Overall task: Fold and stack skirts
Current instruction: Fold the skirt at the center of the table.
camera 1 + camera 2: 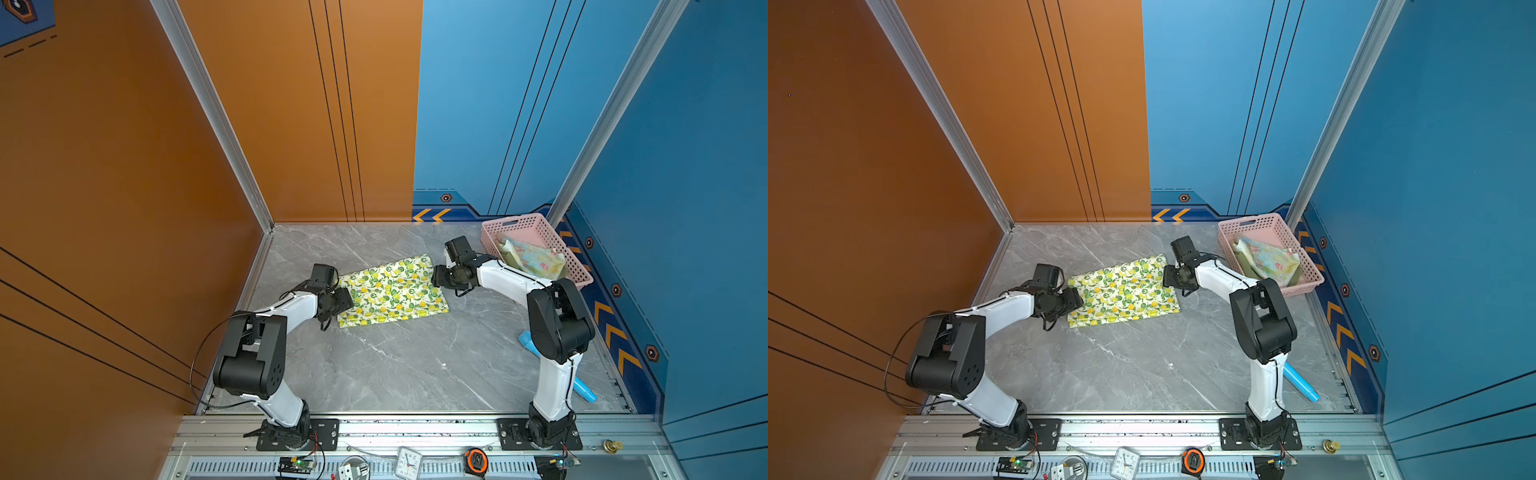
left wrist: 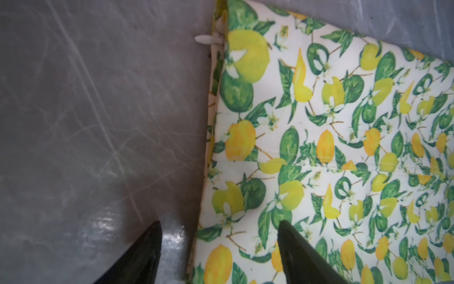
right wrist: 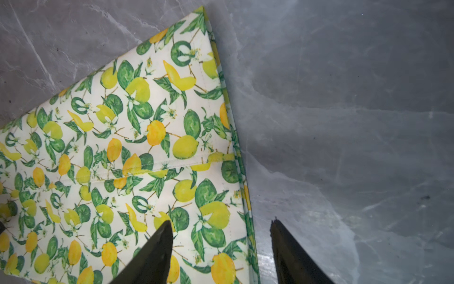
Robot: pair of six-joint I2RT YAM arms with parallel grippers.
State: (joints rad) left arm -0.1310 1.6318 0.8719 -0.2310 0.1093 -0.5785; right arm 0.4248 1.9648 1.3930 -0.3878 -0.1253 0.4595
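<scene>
The white cloth skirt printed with yellow lemons and green leaves (image 1: 392, 291) lies folded flat mid-way across the grey marbled desk (image 1: 415, 365). Its long axis runs left to right, slanting slightly away at the right end. The left tool (image 2: 219, 225) stands wide astride the skirt's left short edge, one finger over cloth and one over bare desk. The right tool (image 3: 221, 222) straddles the right short edge the same way, jaws apart.
</scene>
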